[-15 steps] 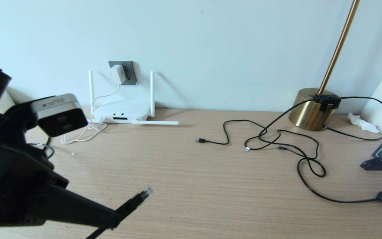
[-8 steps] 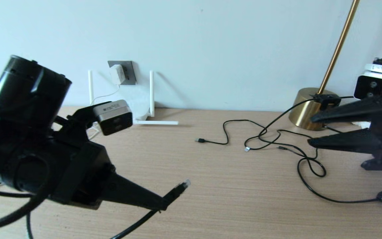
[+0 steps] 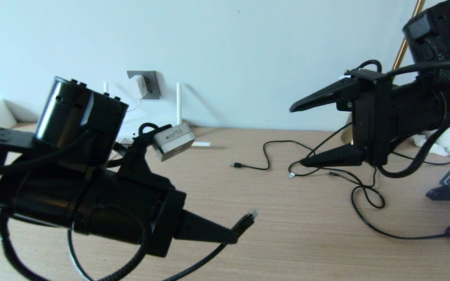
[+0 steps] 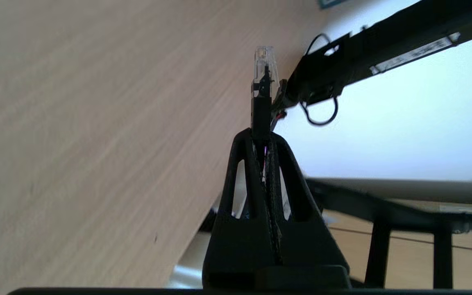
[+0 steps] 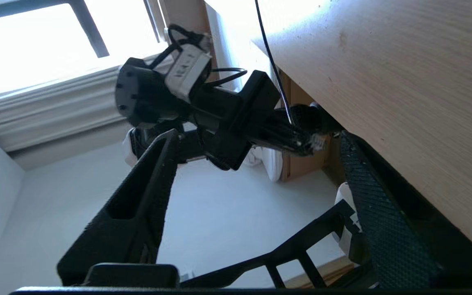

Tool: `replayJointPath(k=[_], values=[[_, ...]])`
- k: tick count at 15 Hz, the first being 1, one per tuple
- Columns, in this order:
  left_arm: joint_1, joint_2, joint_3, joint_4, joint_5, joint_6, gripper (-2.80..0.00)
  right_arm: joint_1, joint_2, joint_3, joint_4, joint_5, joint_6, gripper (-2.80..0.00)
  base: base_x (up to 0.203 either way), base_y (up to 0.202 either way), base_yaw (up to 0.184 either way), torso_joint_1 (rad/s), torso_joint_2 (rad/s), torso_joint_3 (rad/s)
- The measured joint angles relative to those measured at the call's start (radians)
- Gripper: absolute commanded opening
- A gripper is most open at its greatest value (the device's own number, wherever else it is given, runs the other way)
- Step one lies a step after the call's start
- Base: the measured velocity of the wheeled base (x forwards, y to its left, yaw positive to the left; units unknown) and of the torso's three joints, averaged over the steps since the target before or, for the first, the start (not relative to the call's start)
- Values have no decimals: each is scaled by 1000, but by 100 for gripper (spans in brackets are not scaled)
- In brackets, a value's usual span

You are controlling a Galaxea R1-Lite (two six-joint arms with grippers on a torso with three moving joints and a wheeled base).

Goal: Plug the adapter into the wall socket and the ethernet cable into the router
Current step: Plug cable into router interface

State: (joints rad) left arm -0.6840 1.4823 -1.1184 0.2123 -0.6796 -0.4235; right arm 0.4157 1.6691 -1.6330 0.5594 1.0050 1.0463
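Both my arms have swung toward frame centre. My left gripper (image 3: 231, 236) pinches the ethernet cable (image 3: 247, 219) lower centre; my right gripper (image 3: 307, 134), jaws wide and empty, should regrip squarely behind the plug.

Head camera above desk (image 3: 287, 234); facing wrist cameras, perhaps sharing it.

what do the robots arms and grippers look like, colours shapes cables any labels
Both arms are matte black with thick cylindrical wrist housings and loose black cables looping alongside. The left gripper and right gripper have long tapered black fingers with triangular cut-outs; the right's finger pad is cross-hatched. Each wrist carries a small grey camera box, one bearing a white label.
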Motion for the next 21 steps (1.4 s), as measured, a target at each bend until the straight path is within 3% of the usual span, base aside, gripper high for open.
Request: replayJointPath(k=[4, 9, 10, 17, 21], values=[[6, 60, -95, -3, 36, 29, -280, 42, 41, -10, 2, 3, 45, 0, 0, 0, 0, 0, 0, 0], [14, 100, -88, -19, 281, 282, -280, 54, 75, -61, 1, 35, 119, 0, 0, 0, 0, 0, 0, 0], [14, 101, -99, -19, 310, 308, -280, 64, 86, -86, 1, 35, 130, 0, 0, 0, 0, 0, 0, 0], [13, 124, -295, 21, 333, 356, -280, 88, 167, -145, -2, 25, 123, 0, 0, 0, 0, 0, 0, 0], [-1, 137, -352, 67, 356, 375, -280, 90, 180, -145, -5, 24, 116, 0, 0, 0, 0, 0, 0, 0]])
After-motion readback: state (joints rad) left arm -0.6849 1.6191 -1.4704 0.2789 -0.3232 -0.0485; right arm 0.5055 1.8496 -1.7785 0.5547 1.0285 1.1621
